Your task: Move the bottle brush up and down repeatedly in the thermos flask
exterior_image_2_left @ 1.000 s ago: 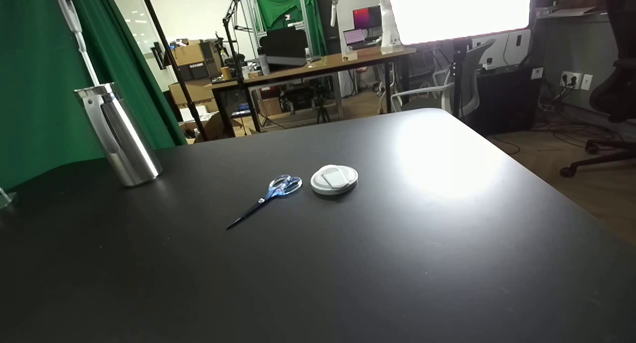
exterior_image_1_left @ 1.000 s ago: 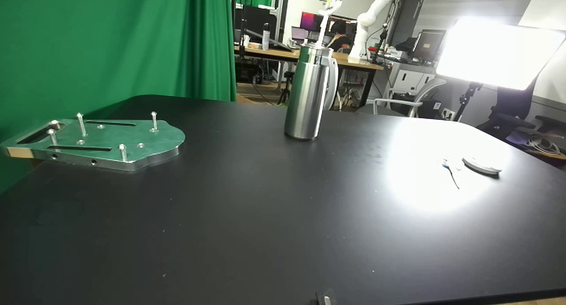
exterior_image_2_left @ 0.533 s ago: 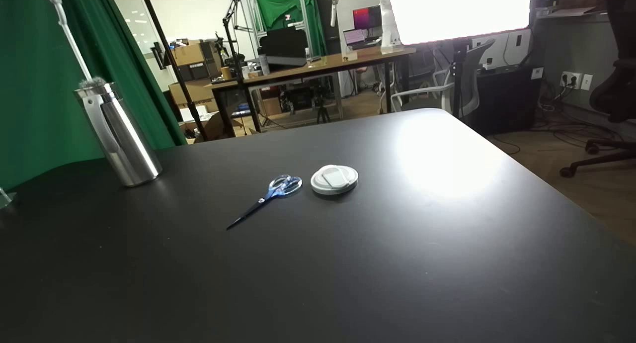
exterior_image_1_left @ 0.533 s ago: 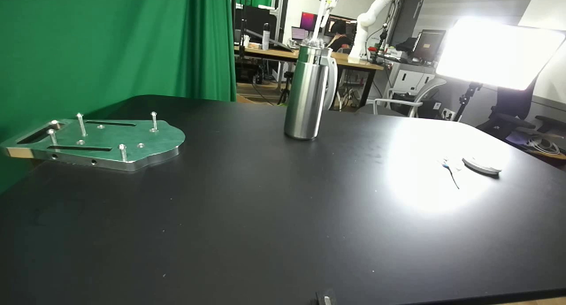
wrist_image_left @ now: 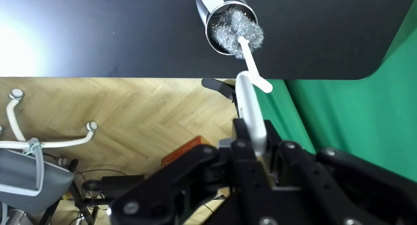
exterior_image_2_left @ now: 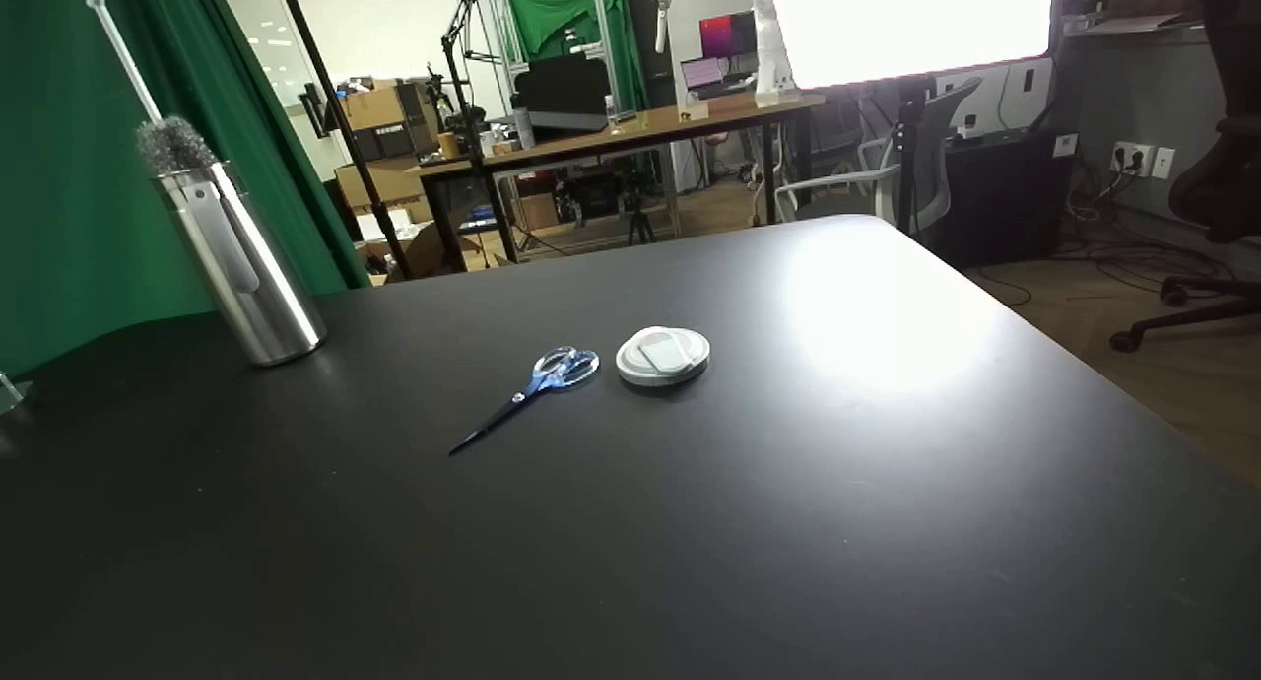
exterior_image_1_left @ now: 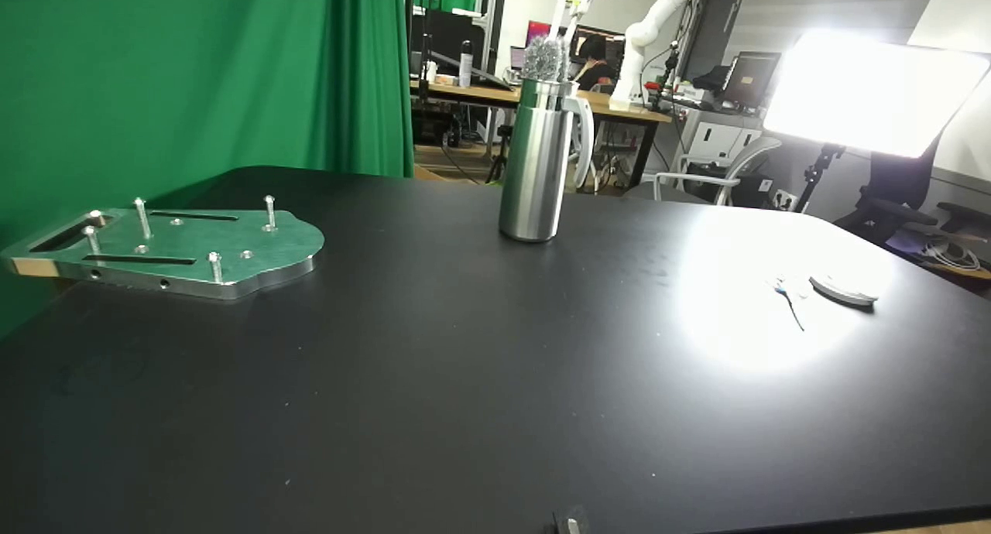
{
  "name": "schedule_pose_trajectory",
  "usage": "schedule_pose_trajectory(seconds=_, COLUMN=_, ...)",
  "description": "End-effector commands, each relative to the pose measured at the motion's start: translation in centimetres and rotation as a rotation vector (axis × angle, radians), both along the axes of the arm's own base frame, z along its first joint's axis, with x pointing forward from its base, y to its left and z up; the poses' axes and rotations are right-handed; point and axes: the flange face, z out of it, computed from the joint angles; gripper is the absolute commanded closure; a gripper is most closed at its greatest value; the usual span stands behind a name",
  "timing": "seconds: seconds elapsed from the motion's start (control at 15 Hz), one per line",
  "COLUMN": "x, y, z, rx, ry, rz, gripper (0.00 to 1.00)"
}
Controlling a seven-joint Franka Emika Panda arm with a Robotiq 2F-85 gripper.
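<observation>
Wrist view alone shows the tool (wrist_image_left: 255, 128) clasping the bottle brush (wrist_image_left: 247, 93).

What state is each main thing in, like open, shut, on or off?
Tall silver metal thermos flask: standing, mouth uncovered.
White-handled bottle brush with fluffy grey bristles: held, bristles largely above the flask's rim.
Black two-fingered gripper: shut on the brush.
Round white lid: off the flask, lying on the black table.
Black-bladed scissors with clear blue handles: closed.
Rectangular white light panel: on.
</observation>
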Motion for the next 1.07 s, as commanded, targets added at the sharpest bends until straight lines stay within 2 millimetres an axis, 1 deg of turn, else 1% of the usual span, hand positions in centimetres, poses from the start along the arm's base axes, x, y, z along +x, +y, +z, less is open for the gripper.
schedule_pose_trajectory(seconds=0.0, x=0.1, y=-0.3, z=-1.4, rx=-0.021, ry=0.030, rz=0.000, gripper=0.96)
schedule_pose_trajectory(seconds=0.2, x=0.5, y=-0.6, z=-4.8, rx=-0.049, ry=0.086, rz=-0.006, gripper=0.96)
schedule_pose_trajectory(seconds=0.53, x=0.9, y=-0.7, z=-11.7, rx=-0.103, ry=0.195, rz=-0.003, gripper=0.96)
schedule_pose_trajectory(seconds=0.67, x=1.0, y=-0.7, z=-13.9, rx=-0.120, ry=0.229, rz=-0.002, gripper=0.96)
schedule_pose_trajectory(seconds=0.8, x=1.3, y=-0.5, z=-15.3, rx=-0.132, ry=0.240, rz=0.001, gripper=0.96)
schedule_pose_trajectory(seconds=1.0, x=1.3, y=-0.1, z=-14.9, rx=-0.135, ry=0.218, rz=0.008, gripper=0.96)
